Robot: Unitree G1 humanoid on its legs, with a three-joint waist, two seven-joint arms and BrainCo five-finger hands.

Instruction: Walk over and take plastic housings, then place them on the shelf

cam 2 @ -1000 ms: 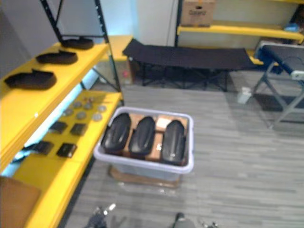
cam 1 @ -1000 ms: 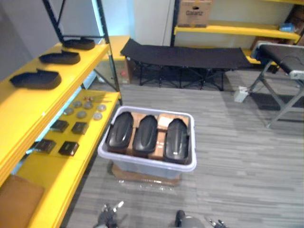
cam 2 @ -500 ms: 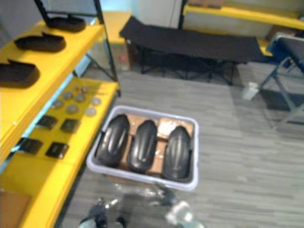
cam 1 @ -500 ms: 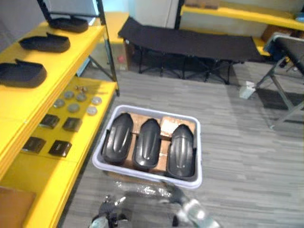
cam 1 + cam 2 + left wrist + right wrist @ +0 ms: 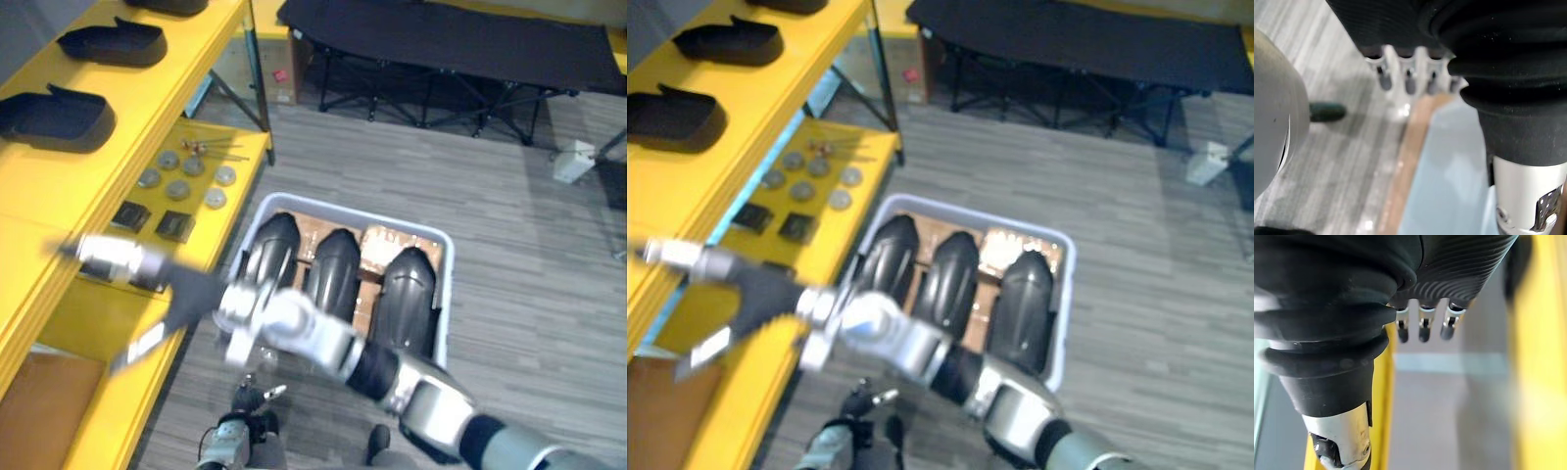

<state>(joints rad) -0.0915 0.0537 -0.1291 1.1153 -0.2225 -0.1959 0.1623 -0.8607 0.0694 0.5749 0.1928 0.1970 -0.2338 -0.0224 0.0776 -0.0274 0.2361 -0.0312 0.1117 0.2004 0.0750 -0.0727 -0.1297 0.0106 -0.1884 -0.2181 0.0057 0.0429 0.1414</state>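
Three black plastic housings [image 5: 269, 259] [image 5: 333, 272] [image 5: 407, 294] lie side by side in a pale grey bin [image 5: 446, 284] on the floor. Three more housings [image 5: 54, 116] [image 5: 113, 41] rest on the yellow upper shelf [image 5: 147, 108] at the left. My right arm reaches across the bin's front. Its hand [image 5: 191, 289] is blurred over the lower shelf's edge, left of the bin, fingers [image 5: 1422, 325] straight and empty. My left hand [image 5: 235, 431] hangs low in front of the bin, fingers [image 5: 1410, 81] relaxed, holding nothing.
The lower yellow shelf [image 5: 98, 333] carries round metal discs [image 5: 181, 176], small black squares [image 5: 176, 225] and a brown board [image 5: 39, 411]. Cardboard [image 5: 1410, 147] lies under the bin. A black folding cot [image 5: 441, 39] stands behind it, with grey floor to the right.
The camera has come closer and tipped down onto the bin. My right arm has swung up from the bottom edge and across the bin to the left.
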